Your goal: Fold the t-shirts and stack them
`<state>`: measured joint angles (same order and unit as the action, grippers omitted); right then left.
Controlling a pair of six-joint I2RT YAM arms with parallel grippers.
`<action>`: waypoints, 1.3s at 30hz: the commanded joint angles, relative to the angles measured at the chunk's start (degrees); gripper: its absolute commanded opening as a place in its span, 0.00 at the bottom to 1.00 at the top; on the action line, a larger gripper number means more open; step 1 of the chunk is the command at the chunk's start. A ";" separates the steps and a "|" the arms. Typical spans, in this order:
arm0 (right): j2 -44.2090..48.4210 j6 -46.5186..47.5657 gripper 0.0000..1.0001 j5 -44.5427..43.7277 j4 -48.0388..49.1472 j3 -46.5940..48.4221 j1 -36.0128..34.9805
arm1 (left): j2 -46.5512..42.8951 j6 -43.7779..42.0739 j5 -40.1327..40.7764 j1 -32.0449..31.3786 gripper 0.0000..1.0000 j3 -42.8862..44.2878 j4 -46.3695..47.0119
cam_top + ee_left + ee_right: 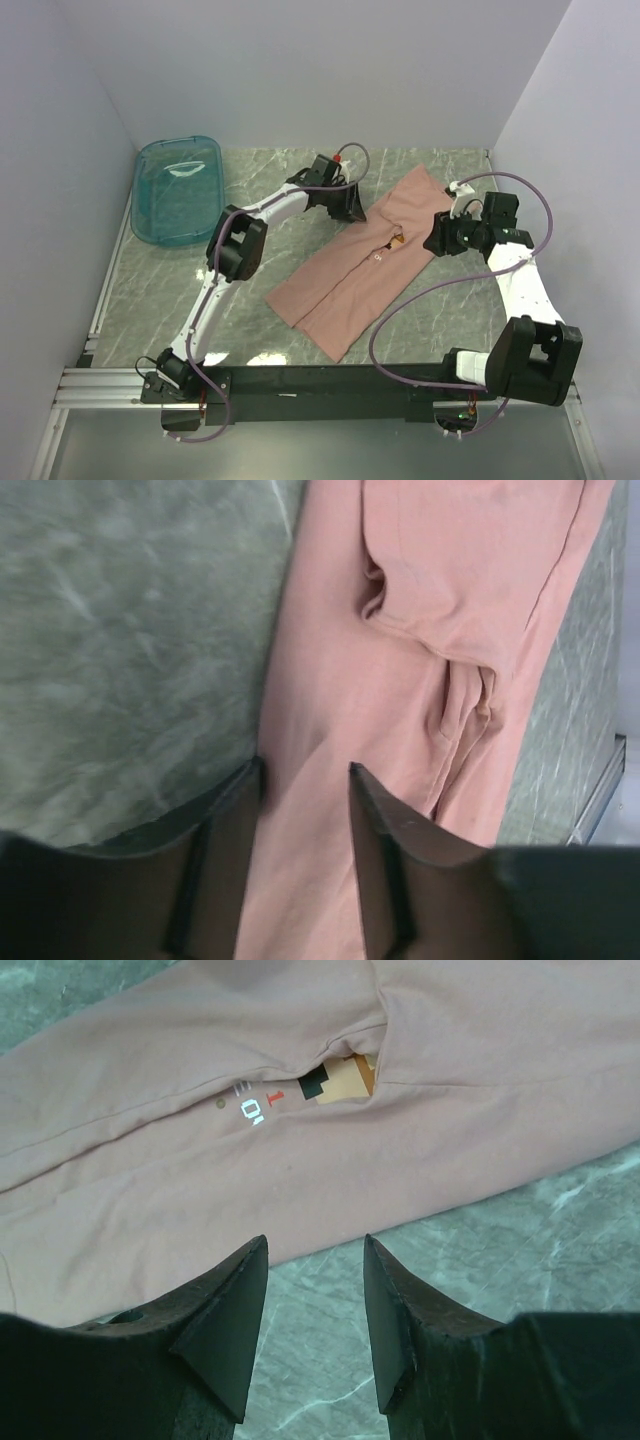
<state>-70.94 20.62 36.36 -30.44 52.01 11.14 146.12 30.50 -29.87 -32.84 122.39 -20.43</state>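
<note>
The dusty-pink t-shirt (365,262) lies on the marble table, folded into a long narrow strip running diagonally from far right to near left. Its two side flaps meet along the middle, where a bit of orange print and lettering (300,1092) peeks out. My left gripper (352,207) is open and empty, hovering over the shirt's left edge (300,730) near its far end. My right gripper (434,241) is open and empty, just off the shirt's right edge (330,1240), over bare table.
A teal see-through plastic tub (178,188) stands at the far left of the table. White walls close in the back and both sides. A metal rail (110,290) runs along the left table edge.
</note>
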 commanded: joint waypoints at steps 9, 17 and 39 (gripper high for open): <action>-0.34 -0.50 0.50 2.31 1.08 0.99 1.35 | 2.32 2.27 8.76 -1.18 0.04 0.84 -6.12; -0.34 -0.49 0.49 1.52 0.99 0.02 1.52 | -6.37 6.32 16.41 4.00 0.00 -10.31 -4.10; -13.96 -1.37 0.48 -0.94 -0.42 7.75 -6.03 | -42.39 7.03 28.97 10.16 0.46 -43.99 9.79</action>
<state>-83.72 19.97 35.79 -31.14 56.53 7.42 113.10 39.03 -5.93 -22.52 78.13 -15.49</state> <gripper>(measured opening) 0.484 0.421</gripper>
